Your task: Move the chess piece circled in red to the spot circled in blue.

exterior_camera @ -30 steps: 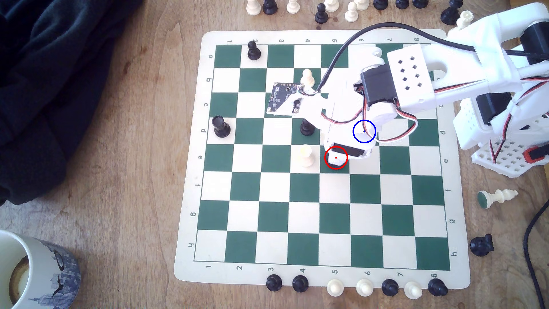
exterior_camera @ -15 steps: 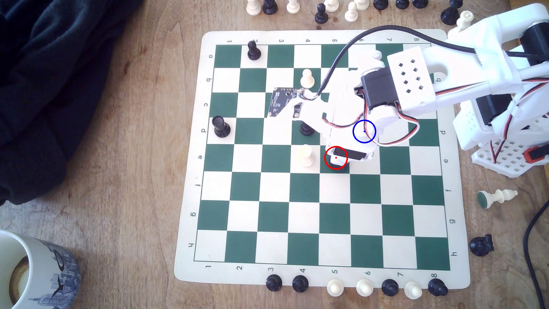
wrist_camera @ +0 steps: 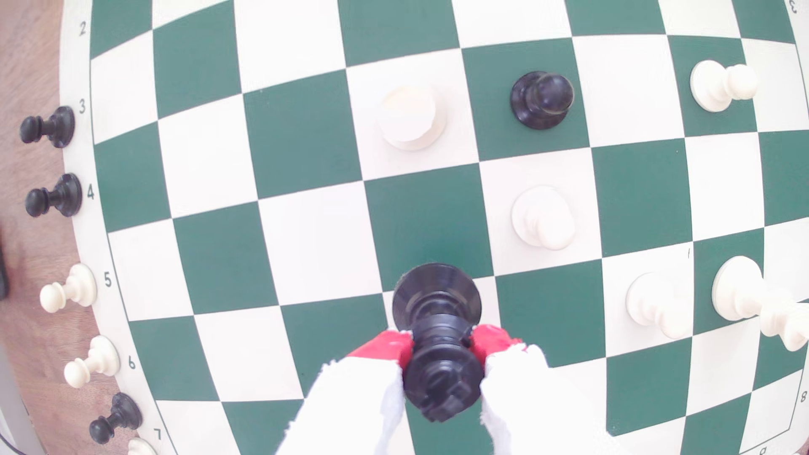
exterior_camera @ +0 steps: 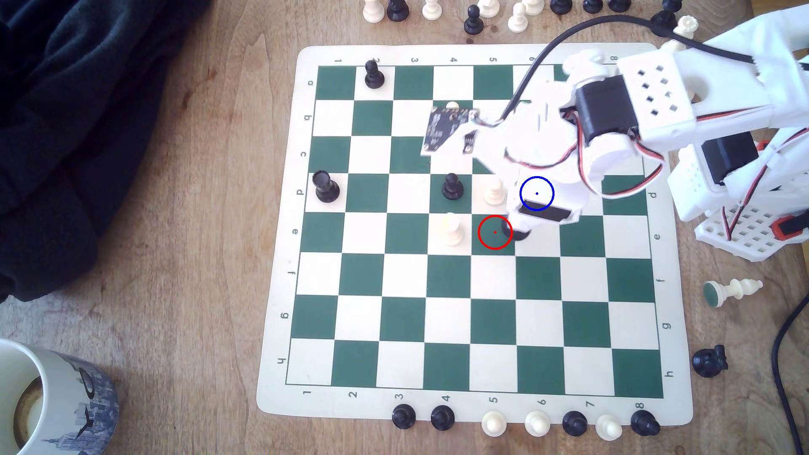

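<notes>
Wooden table (exterior_camera: 175,262), chessboard (exterior_camera: 494,433). Gripper (wrist_camera: 441,345) clamped on black piece (wrist_camera: 437,341), apparently lifted beside red ring, near blue spot (exterior_camera: 536,193). Risk: clipping adjacent white pawn (exterior_camera: 494,192), toppling it.

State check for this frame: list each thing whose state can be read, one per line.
gripper: shut on the black chess piece
black chess piece: upright, held between the red fingertips, base beside the red-ringed square
red-ringed square: vacated
blue-ringed spot: covered by the arm in the exterior view
white piece beside the board: lying on its side
mug: upright
</notes>
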`<move>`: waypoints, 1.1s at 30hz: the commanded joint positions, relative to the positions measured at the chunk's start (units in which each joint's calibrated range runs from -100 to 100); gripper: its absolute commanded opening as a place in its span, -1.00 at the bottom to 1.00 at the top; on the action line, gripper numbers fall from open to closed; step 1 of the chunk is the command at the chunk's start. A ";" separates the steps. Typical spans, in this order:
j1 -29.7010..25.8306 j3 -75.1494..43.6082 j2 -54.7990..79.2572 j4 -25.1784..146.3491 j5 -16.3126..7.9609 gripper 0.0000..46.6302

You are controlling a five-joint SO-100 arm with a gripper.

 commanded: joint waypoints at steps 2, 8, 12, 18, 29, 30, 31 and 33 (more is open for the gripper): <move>2.38 2.16 -5.84 0.00 1.03 -0.99; 3.78 5.15 -5.67 0.17 1.56 -0.99; 5.27 5.33 -4.74 0.00 2.20 -0.99; 6.83 5.33 -3.80 0.08 2.25 -0.99; 8.16 7.33 -1.77 -1.14 2.69 -0.99; 8.32 7.42 -1.68 -1.39 2.78 -0.99; 8.48 7.51 -1.60 -1.47 2.88 -0.99; 8.71 7.60 -1.34 -1.64 2.98 -0.99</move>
